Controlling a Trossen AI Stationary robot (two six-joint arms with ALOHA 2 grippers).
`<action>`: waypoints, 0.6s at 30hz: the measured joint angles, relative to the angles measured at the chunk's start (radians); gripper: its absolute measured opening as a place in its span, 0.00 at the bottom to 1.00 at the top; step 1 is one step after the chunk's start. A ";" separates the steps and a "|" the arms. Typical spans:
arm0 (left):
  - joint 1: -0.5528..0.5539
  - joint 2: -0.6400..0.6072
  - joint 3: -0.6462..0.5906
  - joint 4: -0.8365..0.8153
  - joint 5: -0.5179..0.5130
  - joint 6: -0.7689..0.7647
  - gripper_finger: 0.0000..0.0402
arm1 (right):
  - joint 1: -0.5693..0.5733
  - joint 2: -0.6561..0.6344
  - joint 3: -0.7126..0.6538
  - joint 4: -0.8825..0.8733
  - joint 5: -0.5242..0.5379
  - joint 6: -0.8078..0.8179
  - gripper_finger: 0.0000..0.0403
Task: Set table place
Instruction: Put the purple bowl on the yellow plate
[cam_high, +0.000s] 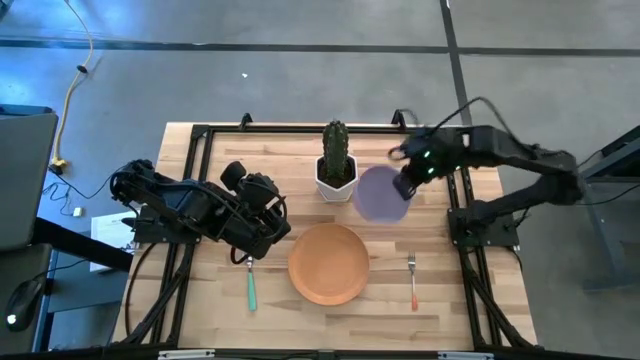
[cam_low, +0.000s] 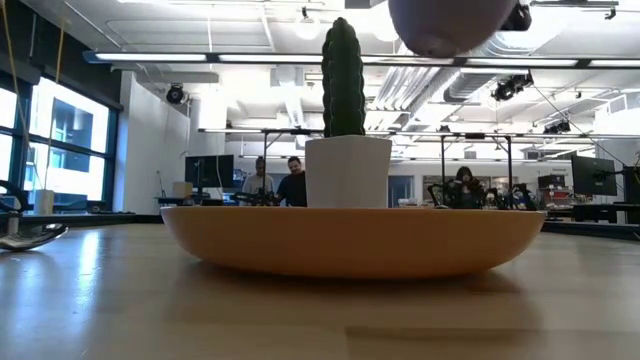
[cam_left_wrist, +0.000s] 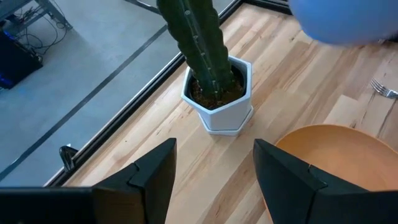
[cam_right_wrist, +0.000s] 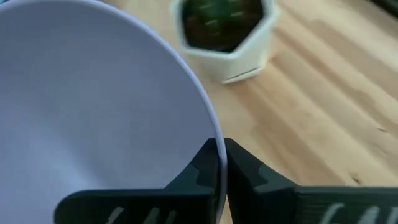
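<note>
The round orange plate (cam_high: 329, 263) lies on the table (cam_high: 210, 305) near its front middle. The green-handled spoon (cam_high: 251, 288) lies left of it, the orange-handled fork (cam_high: 412, 283) right of it. My right gripper (cam_high: 403, 187) is shut on the lavender bowl (cam_high: 379, 194), which is in the air beside the cactus pot (cam_high: 336, 172) and beyond the plate's far right. The bowl's underside (cam_low: 448, 24) shows at the top of the low view. My left gripper (cam_left_wrist: 214, 165) is open and empty above the table left of the plate, facing the cactus. My right gripper pinches the bowl's rim (cam_right_wrist: 214, 146) on its right side, one finger inside the bowl and one outside. The fingers come from the table's right. The bowl is lifted clear of the table, its mouth up.
A cactus in a white hexagonal pot (cam_left_wrist: 219, 102) stands at the table's far middle, close to the held bowl. A black frame rail (cam_high: 300, 127) runs round the table. People sit in the room behind the table (cam_low: 278, 182).
</note>
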 joint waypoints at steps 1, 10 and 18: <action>0.000 0.000 0.000 0.000 0.000 0.000 0.50 | 0.040 0.031 0.019 0.000 0.010 0.008 0.00; 0.000 0.000 0.000 0.000 0.010 0.000 0.50 | 0.228 0.358 0.090 0.088 0.019 -0.022 0.00; 0.000 0.000 0.000 0.000 0.046 0.025 0.50 | 0.260 0.585 0.090 0.233 -0.049 -0.036 0.00</action>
